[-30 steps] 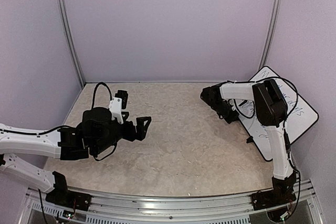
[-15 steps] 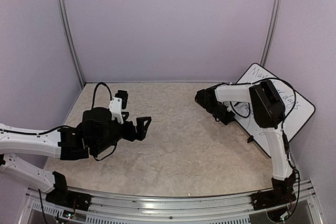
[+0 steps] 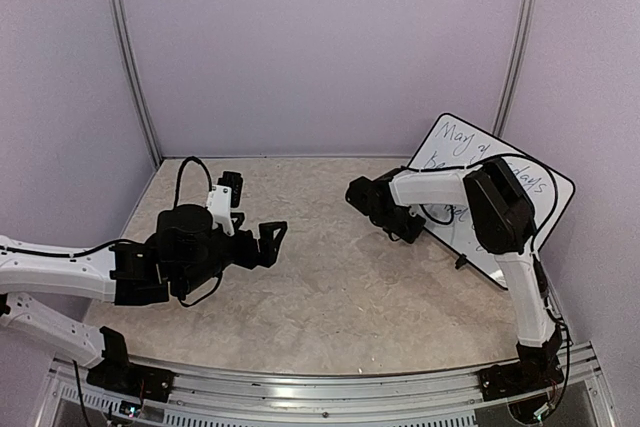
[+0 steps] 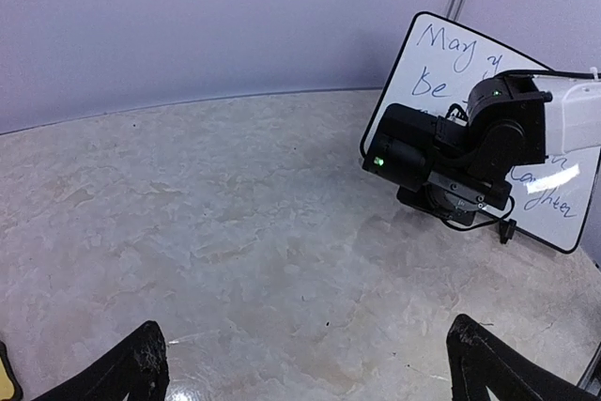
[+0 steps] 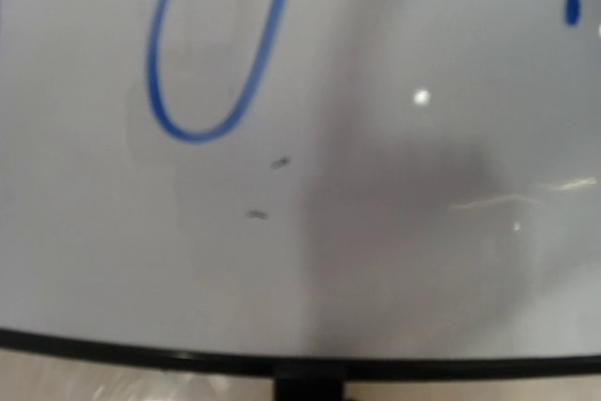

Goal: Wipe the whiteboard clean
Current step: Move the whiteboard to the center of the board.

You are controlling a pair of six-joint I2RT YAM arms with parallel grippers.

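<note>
- Look to the right side of the table (image 3: 340, 292) for the whiteboard (image 3: 455, 142): tipped up at a slant, close to the right wall (image 3: 600, 97), covered in blue handwriting, with none of it wiped off yet.
- Find the right gripper (image 3: 400, 222) pressed in at the board's lower left edge. Cannot tell whether clamped on the frame or only nudging it, with just white surface, ink and black frame to go by in the wrist view.
- Find the left gripper (image 3: 272, 244) hanging over the left of the table, well apart from the board, jaws spread wide and holding nothing.
- Could lose the board: given only a shallow or loose hold on so thin a frame, likely to slip free and slap flat, or skid into the wall.
- Could overturn it: pushing further while tilted like this risks flipping the written face away from both arms.
- Could snag the cable (image 3: 515, 155) looped across the board's face, dragging the board or tugging the wrist off line.
- Could smear rather than clean: nothing to wipe with held in either gripper, so rubbing with bare fingers would probably spread ink or scratch.
- Could collide when bringing the left gripper across, given how much of the board's near side is crowded by the right arm.
</note>
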